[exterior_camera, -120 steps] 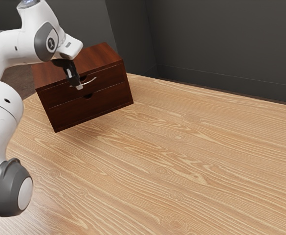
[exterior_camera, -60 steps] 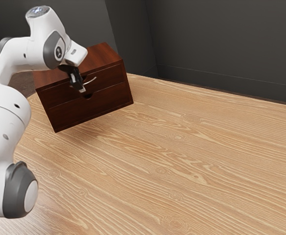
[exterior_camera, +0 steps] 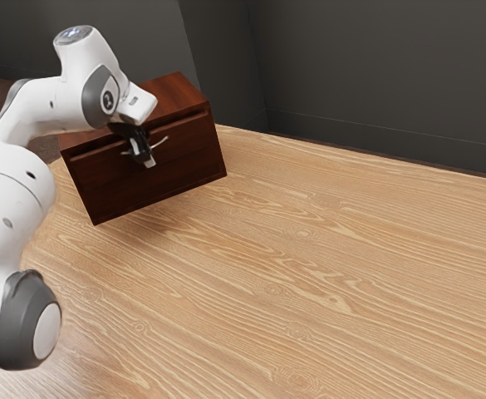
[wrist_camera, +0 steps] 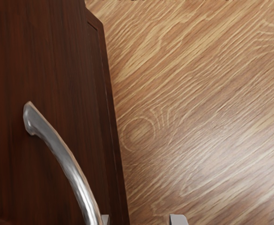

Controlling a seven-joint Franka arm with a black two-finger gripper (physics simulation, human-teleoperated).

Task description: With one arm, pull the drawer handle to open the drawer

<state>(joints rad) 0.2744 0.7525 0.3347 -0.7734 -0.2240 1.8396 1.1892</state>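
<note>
Upper left of the exterior frame: drawer (exterior_camera: 184, 137), slightly out of the cabinet (exterior_camera: 168, 87) on the bench (exterior_camera: 309, 249). Tool (exterior_camera: 145, 154) spread, right at the handle (wrist_camera: 57, 150). Probably rigid, smooth, slippery metal; best gripped mid-curve.

It looked like a plain test room, with dark grey walls (exterior_camera: 375, 66) behind a light wooden table top (exterior_camera: 309, 274). A dark brown wooden drawer box (exterior_camera: 186, 162) sat by a white robot arm (exterior_camera: 47, 104).
</note>
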